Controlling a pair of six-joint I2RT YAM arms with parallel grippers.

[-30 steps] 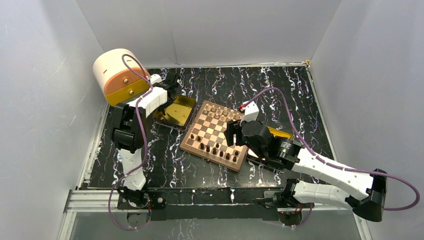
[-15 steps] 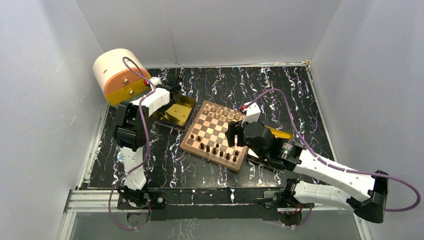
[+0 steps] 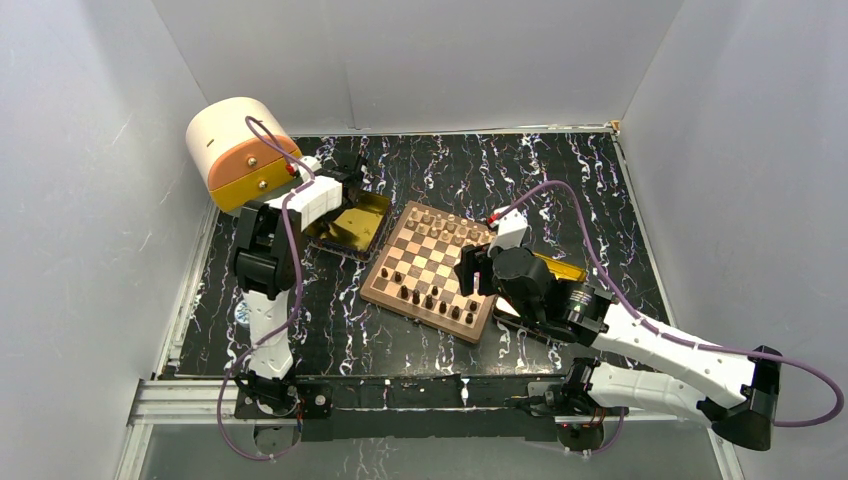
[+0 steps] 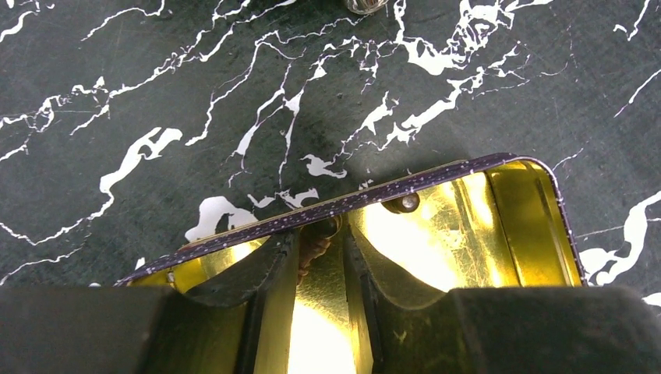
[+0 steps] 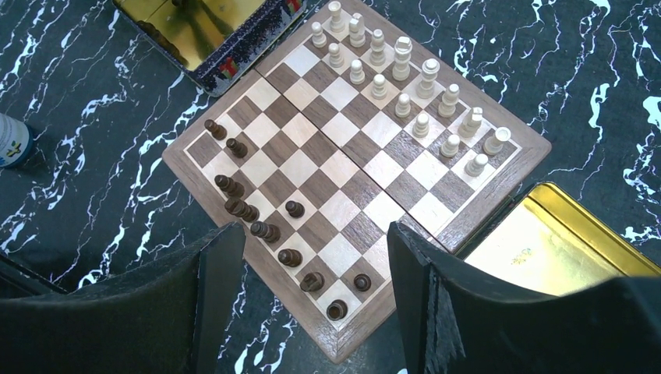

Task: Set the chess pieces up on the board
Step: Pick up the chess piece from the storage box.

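**Left gripper** (image 4: 319, 241): the jaws stand narrow, inside the gold tin (image 4: 436, 249) at its near wall. A small brown ridged item (image 4: 312, 248) sits between the fingertips. Whether it is clamped, and whether it is a chess piece, cannot be told. In the top view this gripper (image 3: 350, 190) is in the upper left, with a cream-and-orange container (image 3: 235, 150) just beyond it against the left wall.

**Board** (image 3: 428, 252): it lies at centre frame, turned so that a corner points toward the arm bases. Its left rim lies just beside the tin's edge.
- The light pieces (image 5: 405, 86) stand in two rows along the far right edge.
- The dark pieces (image 5: 242, 206) stand along the near left edge, one of them a square further in.
- The middle squares are bare.

**Right gripper** (image 5: 312, 234): the jaws are spread wide and hold nothing. They hang above the board's right part. A second gold tray (image 5: 546, 249) lies just beside the board's right rim, partly under this arm.

**Surface and room:** the table (image 3: 560, 190) is black with white marbled veins. Open room lies behind the board, at the far right, and in the strip between the board and the arm bases. Plain white walls (image 3: 450, 60) close the left, back and right sides.
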